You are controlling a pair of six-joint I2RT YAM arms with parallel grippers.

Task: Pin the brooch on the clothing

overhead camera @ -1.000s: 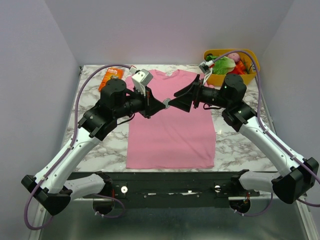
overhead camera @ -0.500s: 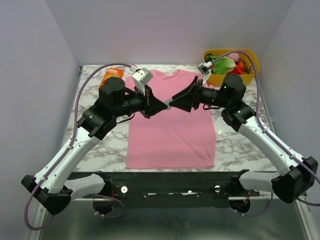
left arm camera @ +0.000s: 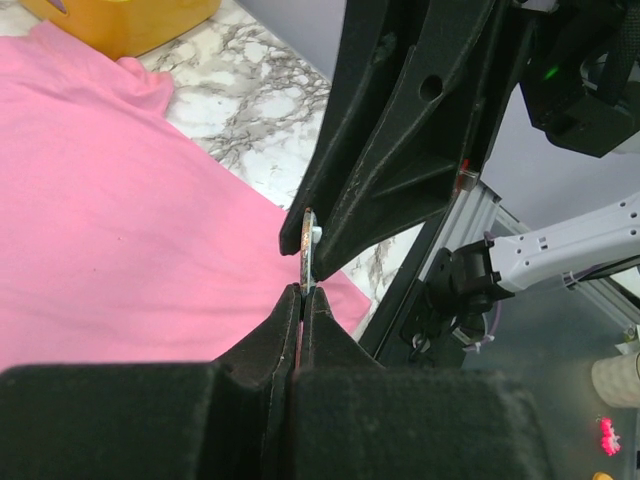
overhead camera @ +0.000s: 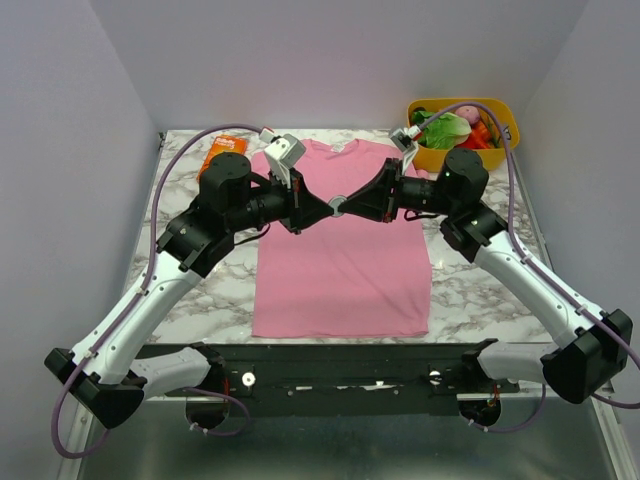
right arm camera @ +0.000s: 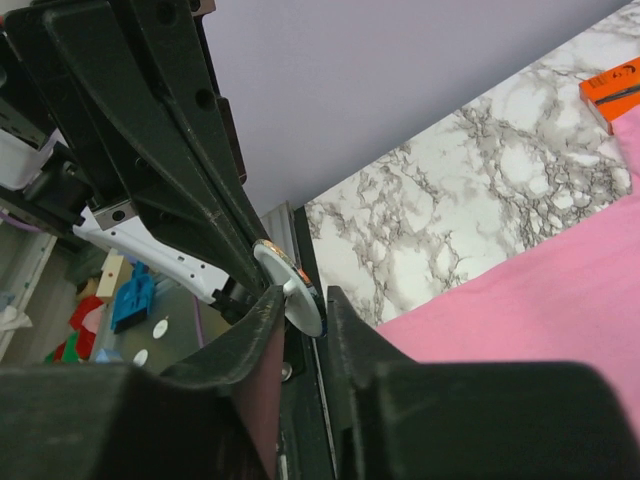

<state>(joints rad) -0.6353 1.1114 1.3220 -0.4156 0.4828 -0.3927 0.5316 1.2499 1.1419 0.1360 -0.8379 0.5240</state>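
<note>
The brooch [overhead camera: 338, 206], a small round disc with a white back, hangs in the air over the chest of the pink clothing [overhead camera: 340, 275], which lies flat on the marble table. My left gripper [overhead camera: 329, 209] comes from the left and is shut on the brooch's lower edge [left arm camera: 307, 248]. My right gripper [overhead camera: 348, 205] meets it from the right. In the right wrist view its two fingers straddle the brooch [right arm camera: 290, 288], with the jaws narrowed against the disc's two faces. The left wrist view shows the clothing [left arm camera: 110, 210] below.
An orange package [overhead camera: 222, 155] lies on the marble by the shirt's left shoulder. A yellow bin [overhead camera: 505, 112] of toy vegetables stands at the back right. Both arms lean inward and nearly touch over the shirt. The table [overhead camera: 475, 290] shows bare marble right of the shirt.
My right gripper has stayed at the brooch and its jaws have gone from wide open to narrow around the disc. The left gripper has held its grip and place.
</note>
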